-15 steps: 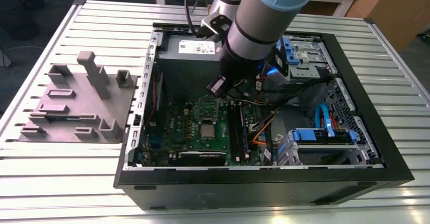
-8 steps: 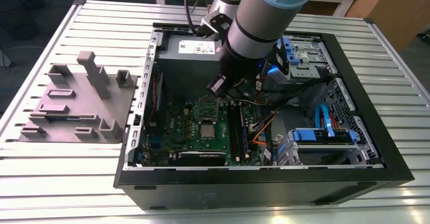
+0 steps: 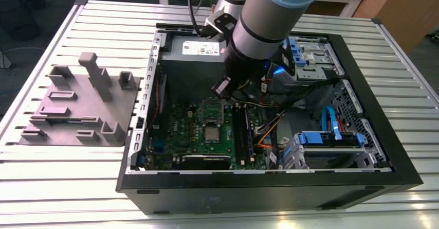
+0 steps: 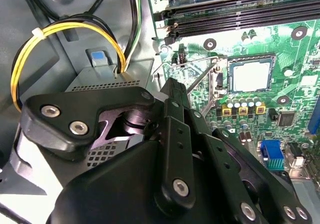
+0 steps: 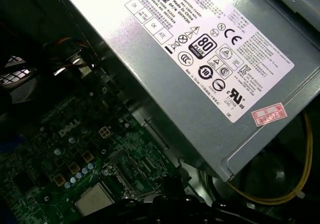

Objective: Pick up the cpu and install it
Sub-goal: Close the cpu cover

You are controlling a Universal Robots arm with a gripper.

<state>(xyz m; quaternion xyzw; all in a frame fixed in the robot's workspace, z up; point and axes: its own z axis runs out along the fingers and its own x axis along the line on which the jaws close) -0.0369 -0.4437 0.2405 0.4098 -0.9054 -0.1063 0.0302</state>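
While the arm hangs over the open computer case (image 3: 159, 136), the gripper (image 3: 227, 89) is low inside it, just beside the grey power supply (image 3: 195, 51) at the far side. The claw is closed, and nothing can be seen held in it or touching it. On the power supply, in the first wrist view, there is a big white label (image 5: 210, 44) full of small print and certification marks, and near it a small red and white sticker (image 5: 268, 115). The cpu (image 3: 211, 134) lies flat in its socket on the green motherboard (image 3: 185, 131), with its silvery top up; it is apart from the claw, nearer to the front of the case and a little toward the exterior view's left. Beside the socket, a thin metal lever (image 4: 200, 82) stands raised in the second wrist view. Long black memory sticks (image 3: 243, 128) run beside the cpu on the exterior view's right. A grey holder block (image 3: 82, 108) stands on the slatted table (image 3: 61, 188), well apart on the exterior view's left.
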